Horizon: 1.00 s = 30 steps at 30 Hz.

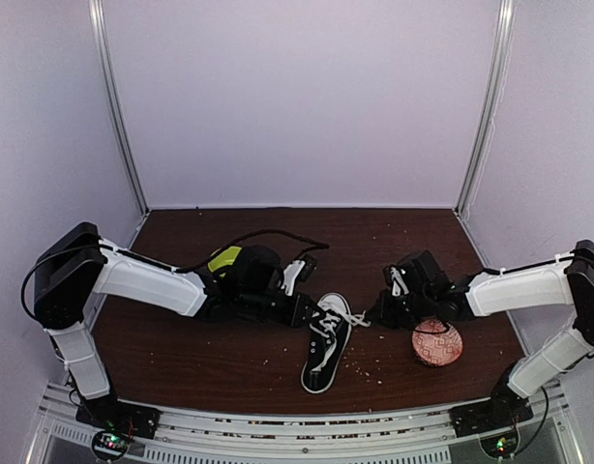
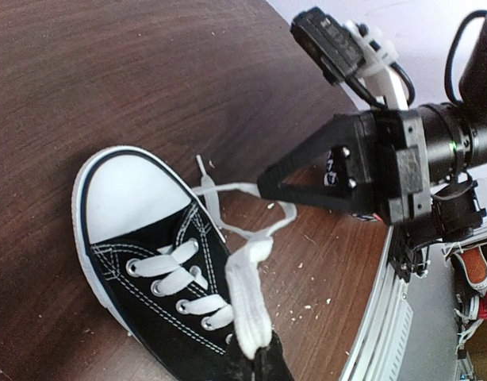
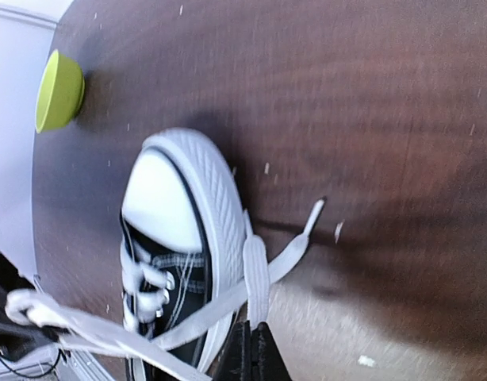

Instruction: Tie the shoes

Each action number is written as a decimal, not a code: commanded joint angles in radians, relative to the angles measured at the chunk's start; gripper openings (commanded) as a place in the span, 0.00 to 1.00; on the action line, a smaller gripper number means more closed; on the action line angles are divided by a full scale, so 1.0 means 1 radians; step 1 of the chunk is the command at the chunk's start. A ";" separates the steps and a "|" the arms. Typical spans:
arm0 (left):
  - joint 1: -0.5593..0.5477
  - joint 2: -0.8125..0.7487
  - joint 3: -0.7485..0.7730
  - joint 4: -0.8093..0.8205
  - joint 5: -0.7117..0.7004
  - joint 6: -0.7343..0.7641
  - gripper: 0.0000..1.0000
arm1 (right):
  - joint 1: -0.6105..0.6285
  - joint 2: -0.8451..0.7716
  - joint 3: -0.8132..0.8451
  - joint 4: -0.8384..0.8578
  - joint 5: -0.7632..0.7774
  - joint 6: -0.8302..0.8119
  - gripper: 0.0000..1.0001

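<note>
A black sneaker point(image 1: 323, 356) with white toe cap lies mid-table, its toe toward the far edge. Its white laces point(image 1: 356, 317) spread out by the shoe's toe end, between the two grippers. My left gripper point(image 1: 311, 311) is at the shoe's left and shut on a folded loop of lace point(image 2: 247, 302); its fingertips point(image 2: 277, 363) pinch the loop's end above the eyelets. My right gripper point(image 1: 378, 315) is at the shoe's right and shut on another folded loop point(image 3: 256, 278) beside the sole point(image 3: 204, 198). A free lace tip point(image 3: 314, 211) lies on the table.
A round red patterned dish point(image 1: 437, 343) sits right of the shoe, under the right arm. A lime-green bowl point(image 1: 223, 257) sits behind the left arm and also shows in the right wrist view point(image 3: 58, 90). Crumbs dot the brown table point(image 1: 229, 358). White walls enclose three sides.
</note>
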 commanded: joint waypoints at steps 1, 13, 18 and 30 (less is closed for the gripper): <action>0.000 -0.020 -0.010 0.051 -0.003 -0.007 0.00 | 0.043 -0.067 -0.032 -0.062 0.107 0.074 0.00; 0.000 -0.017 -0.010 0.050 0.004 -0.008 0.00 | 0.066 -0.209 -0.016 -0.070 0.167 -0.285 0.43; 0.000 -0.013 -0.004 0.049 0.003 -0.004 0.00 | 0.138 -0.130 0.004 -0.041 0.148 -0.345 0.41; 0.000 -0.008 0.011 0.028 0.008 0.003 0.00 | 0.231 0.065 0.134 -0.045 0.215 -0.428 0.38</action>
